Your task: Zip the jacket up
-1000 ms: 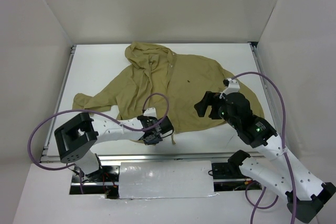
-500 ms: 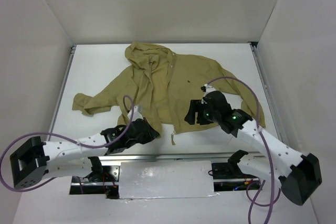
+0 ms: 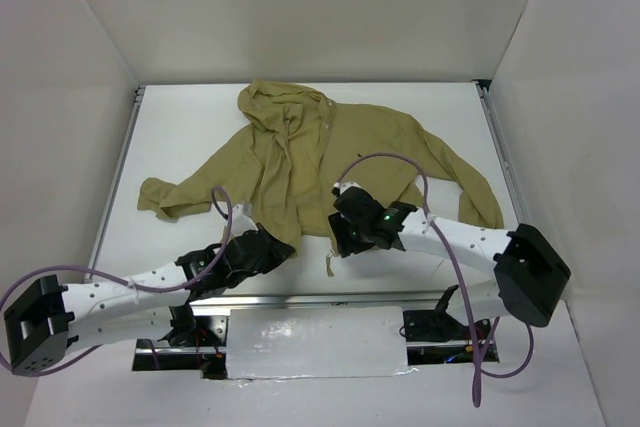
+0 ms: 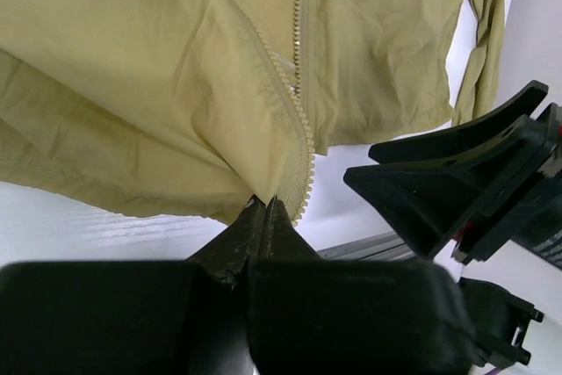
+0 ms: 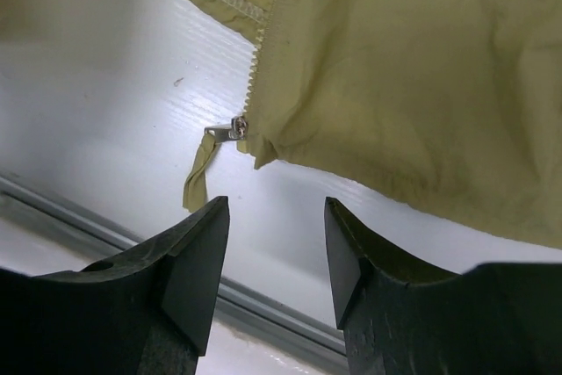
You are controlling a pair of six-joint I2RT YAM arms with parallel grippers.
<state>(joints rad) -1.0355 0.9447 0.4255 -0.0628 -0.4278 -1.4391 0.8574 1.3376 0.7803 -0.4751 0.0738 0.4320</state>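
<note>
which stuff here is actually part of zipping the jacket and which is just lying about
Part of the job:
- jacket
- zipper slider with its fabric pull tab
- left end effector, shut on the jacket's bottom hem by the zipper
- right end effector, open, facing the slider

Just there:
- white table
- purple cables
- silver panel at the near edge

White table (image 3: 180,137) boxed by plain white walls (image 3: 300,7); silver foil-wrapped panel (image 3: 315,342) along near edge; metal rail (image 3: 115,179) left.

Jacket (image 3: 330,157) lies spread on the tabletop (image 3: 180,127). Left end effector (image 3: 283,247) sits at its 7 o'clock edge, right end effector (image 3: 338,239) at 6 o'clock.
</note>
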